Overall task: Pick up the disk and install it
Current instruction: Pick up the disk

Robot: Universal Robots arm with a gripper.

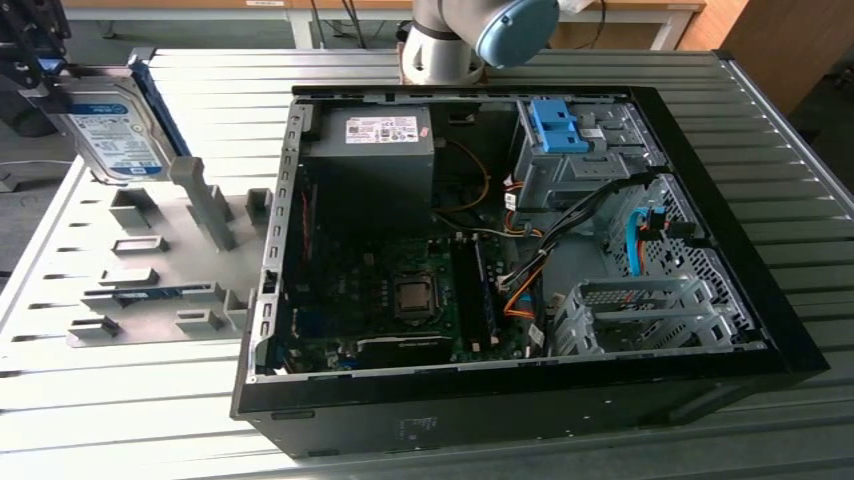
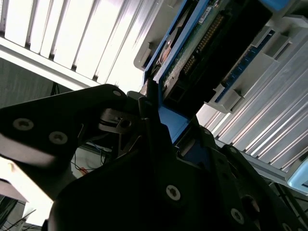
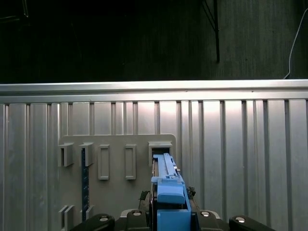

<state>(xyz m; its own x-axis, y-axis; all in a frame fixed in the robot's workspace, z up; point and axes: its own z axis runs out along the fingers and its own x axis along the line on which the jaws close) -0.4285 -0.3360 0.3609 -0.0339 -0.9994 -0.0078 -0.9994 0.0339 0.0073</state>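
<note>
- Second wrist view: gripper is clamped narrow on the blue caddy edge of the disk. This is the one angle with the drive's underside: green board and dark connector row.
- First wrist view: the disk is edge-on, running from the gripper body out to a slot in the grey fixture plate. The clamp point itself isn't clear here.
- Exterior view: the disk has its label face towards the camera. It is tilted and sits at the exterior view's far left, over the back corner of the fixture plate.
- Can't tell whether its lower edge is clear of the slot; a grey post on the plate blocks that spot.
- The plate lies on the ribbed metal table, just beside the open computer case.
- Disk and case are well apart, with the case wall between them.
- Inside the case: dark power-supply box at the back, bare blue bracket on the bay next to it, and an empty-looking metal drive cage at the front, with loose cables crossing between them.
- Arm base stands behind the case.
</note>
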